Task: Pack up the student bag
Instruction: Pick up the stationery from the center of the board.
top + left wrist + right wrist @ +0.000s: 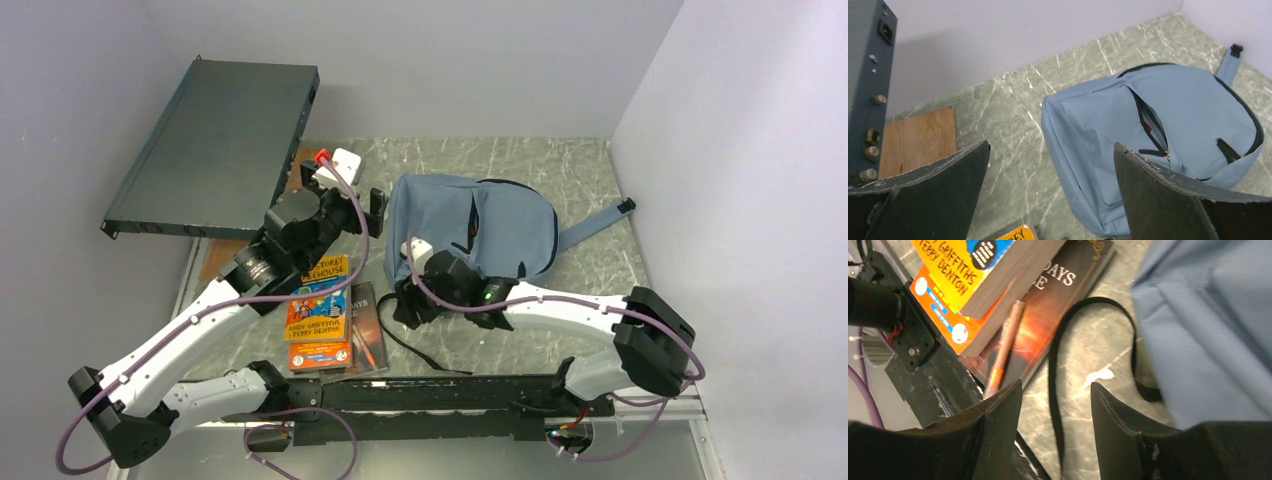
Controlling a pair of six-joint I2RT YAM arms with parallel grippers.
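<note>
Presently, the student bag (480, 225) lies flat on the grey marbled surface (570, 160), right of centre and toward the far wall, front panel up. One dark zipper on its front stands partly undone; the left wrist view shows a sliver of red (1147, 125) inside the gap, too small to identify. A blue strap (600, 220) with a black buckle trails off toward the right wall.

Left fingers (933, 200) — spread wide, nothing between them. They hang above the surface just left of the bag, pointed toward the far wall.

Right fingers (998, 430) — parted to a moderate gap, gripping nothing. They sit low at the bag's near edge. A thin black strap (1053, 370) loops out from the bag and runs along the surface through the gap; it appears to lie loose beneath the tips, though contact cannot be confirmed from this angle.

A stack of books (322, 310) rests left of the right fingers, near the front edge: a yellow-and-blue paperback on an orange one, both on a dark-covered book. A copper-coloured pen (1005, 347) lies on the dark cover, just beside the orange book.

At far left, a flat dark metal unit (215, 145) lies tilted, partly over a wooden board (918, 140).
</note>
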